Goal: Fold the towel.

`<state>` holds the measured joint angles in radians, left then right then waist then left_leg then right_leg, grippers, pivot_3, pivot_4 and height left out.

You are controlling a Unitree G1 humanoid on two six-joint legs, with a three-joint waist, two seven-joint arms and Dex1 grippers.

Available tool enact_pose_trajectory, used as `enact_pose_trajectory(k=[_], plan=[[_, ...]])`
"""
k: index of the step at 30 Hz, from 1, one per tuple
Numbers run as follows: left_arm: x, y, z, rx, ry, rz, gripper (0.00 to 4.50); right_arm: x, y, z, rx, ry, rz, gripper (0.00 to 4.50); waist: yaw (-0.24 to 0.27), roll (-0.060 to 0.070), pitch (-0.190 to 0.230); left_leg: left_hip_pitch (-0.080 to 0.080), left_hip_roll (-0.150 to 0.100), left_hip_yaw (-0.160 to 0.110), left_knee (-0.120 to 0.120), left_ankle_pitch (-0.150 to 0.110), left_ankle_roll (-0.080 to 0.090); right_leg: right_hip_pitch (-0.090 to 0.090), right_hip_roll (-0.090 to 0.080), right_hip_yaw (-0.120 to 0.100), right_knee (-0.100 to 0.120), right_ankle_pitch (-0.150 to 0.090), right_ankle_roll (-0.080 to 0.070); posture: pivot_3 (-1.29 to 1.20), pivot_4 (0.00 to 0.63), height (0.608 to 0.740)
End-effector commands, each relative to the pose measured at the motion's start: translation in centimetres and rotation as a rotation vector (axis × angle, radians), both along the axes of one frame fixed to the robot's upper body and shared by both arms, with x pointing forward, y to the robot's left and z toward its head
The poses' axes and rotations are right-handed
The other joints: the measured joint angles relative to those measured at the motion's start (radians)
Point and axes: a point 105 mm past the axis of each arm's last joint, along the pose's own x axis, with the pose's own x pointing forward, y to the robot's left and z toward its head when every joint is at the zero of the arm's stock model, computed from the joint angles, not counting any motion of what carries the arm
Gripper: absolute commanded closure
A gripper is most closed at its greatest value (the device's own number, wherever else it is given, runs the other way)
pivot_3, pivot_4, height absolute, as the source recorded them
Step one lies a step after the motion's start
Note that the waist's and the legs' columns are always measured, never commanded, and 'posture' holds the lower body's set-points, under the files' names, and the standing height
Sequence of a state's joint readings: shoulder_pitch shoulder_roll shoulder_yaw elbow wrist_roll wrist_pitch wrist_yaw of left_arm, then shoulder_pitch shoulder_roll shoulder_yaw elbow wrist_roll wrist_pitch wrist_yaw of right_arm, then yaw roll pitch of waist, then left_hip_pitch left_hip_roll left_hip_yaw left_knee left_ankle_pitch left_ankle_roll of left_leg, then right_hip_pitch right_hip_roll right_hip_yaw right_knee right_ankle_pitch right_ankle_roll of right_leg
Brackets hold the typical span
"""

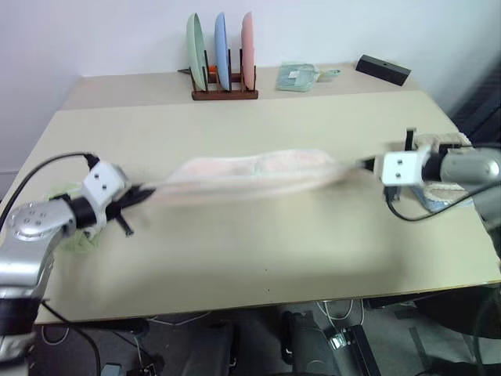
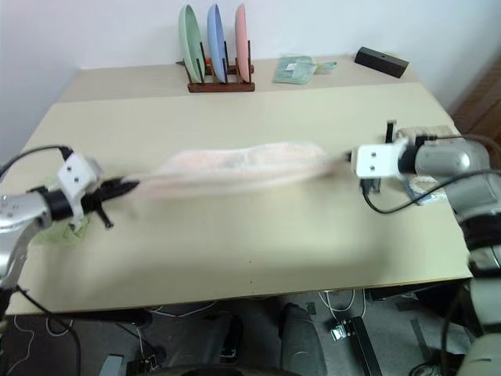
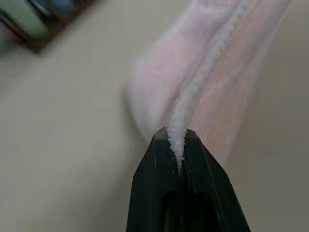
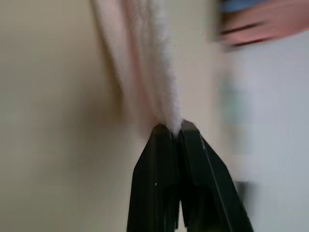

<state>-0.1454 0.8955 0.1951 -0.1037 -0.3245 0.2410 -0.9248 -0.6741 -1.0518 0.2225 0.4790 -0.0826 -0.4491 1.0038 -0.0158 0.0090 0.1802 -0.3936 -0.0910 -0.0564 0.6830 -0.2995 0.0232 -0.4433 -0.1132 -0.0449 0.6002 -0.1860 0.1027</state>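
Your left gripper (image 3: 177,145) is clamped tight on one end of the towel (image 1: 250,176); in its wrist view a ridge of pale pink terry is wedged between the two black fingers (image 3: 157,164). Your right gripper (image 4: 175,128) is closed the same way on the opposite end, with the cloth bunched into a narrow fold where it enters the pinch. Holding both ends like this is what keeps the towel strung out between the arms, gathered into a long band rather than spread flat. It hangs across the middle of the desk (image 1: 235,258), running from near the left edge toward the right edge, roughly parallel to the front edge. Whether its underside brushes the surface or clears it I cannot tell.

My reading is that you are stretching the cloth to take out slack before laying it down for a fold; no fold is visible yet, so the task looks early. Keep the tension even, because each pinch holds only a thin bite of cloth and a hard pull could slip one end free.

Further out, a light green towel (image 1: 74,239) lies by the left edge under your left arm, and a beige towel (image 1: 446,143) sits at the right edge behind your right wrist. At the back edge stand a plate rack (image 1: 225,90), a small green packet (image 1: 296,77) and a black box (image 1: 383,69), all well apart from the towel.
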Motion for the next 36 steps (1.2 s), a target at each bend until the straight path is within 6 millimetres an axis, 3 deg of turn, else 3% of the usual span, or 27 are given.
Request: enact_pose_trajectory(k=[1,5,8,11,19,26,31,36], plan=[[-4.0,-1.2,0.8,-0.04,0.128,-0.081,4.5,-4.1,-0.8,0.5,0.006,0.205,-0.016,4.48,0.013,0.001,0.0,0.001,0.0,0.0,0.0,-0.003,0.004,0.001,0.0,0.0,-0.001,0.001,0.0,0.0,0.15,0.74],[-6.7,-1.7,-0.6,-0.041,0.303,-0.1,4.5,-6.6,-0.2,-0.1,0.058,0.372,-0.042,4.48,0.02,0.001,0.0,0.004,0.001,0.0,0.0,-0.004,0.006,0.003,0.001,0.002,0.0,0.0,0.0,0.0,0.15,0.74],[-7.8,-1.7,-2.1,-0.012,0.374,-0.091,4.5,-7.0,0.4,0.0,0.075,0.381,-0.038,4.48,0.02,0.002,-0.001,0.004,0.001,0.0,0.0,-0.004,0.006,0.003,0.001,0.003,0.001,0.0,0.0,0.0,0.15,0.74],[-8.0,-1.9,-2.4,-0.012,0.365,-0.094,4.5,-7.0,0.4,-0.1,0.066,0.37,-0.042,4.48,0.026,0.001,-0.001,0.005,0.001,0.0,0.0,-0.004,0.006,0.003,0.0,0.003,0.001,0.0,0.0,0.0,0.15,0.74],[-3.5,-1.4,-0.6,-0.128,0.166,0.028,4.5,-3.3,1.2,1.3,0.099,0.207,-0.029,4.48,0.027,0.001,-0.001,0.004,0.001,0.001,0.0,-0.002,0.003,0.003,0.001,0.003,0.0,0.001,0.0,0.0,0.15,0.74],[1.1,0.3,-1.8,-0.152,0.119,0.183,4.5,1.6,1.7,-0.1,0.078,0.111,-0.054,4.48,0.024,0.001,-0.001,0.004,0.0,0.002,0.0,0.0,-0.001,0.002,0.002,0.003,0.001,0.001,0.0,0.0,0.15,0.74],[2.3,0.6,-3.0,-0.157,0.12,0.215,4.5,3.5,1.9,-1.1,0.081,0.07,-0.074,4.48,0.024,0.001,-0.001,0.003,0.0,0.002,-0.001,0.0,-0.001,0.0,0.001,0.003,0.001,0.001,0.0,0.0,0.15,0.74],[2.2,0.5,-4.0,-0.189,0.164,0.223,4.5,4.4,1.8,-1.4,0.105,0.044,-0.103,4.48,0.02,0.001,-0.001,0.003,0.0,0.002,-0.001,0.0,-0.001,0.0,0.001,0.003,0.001,0.001,0.0,0.0,0.15,0.74]])
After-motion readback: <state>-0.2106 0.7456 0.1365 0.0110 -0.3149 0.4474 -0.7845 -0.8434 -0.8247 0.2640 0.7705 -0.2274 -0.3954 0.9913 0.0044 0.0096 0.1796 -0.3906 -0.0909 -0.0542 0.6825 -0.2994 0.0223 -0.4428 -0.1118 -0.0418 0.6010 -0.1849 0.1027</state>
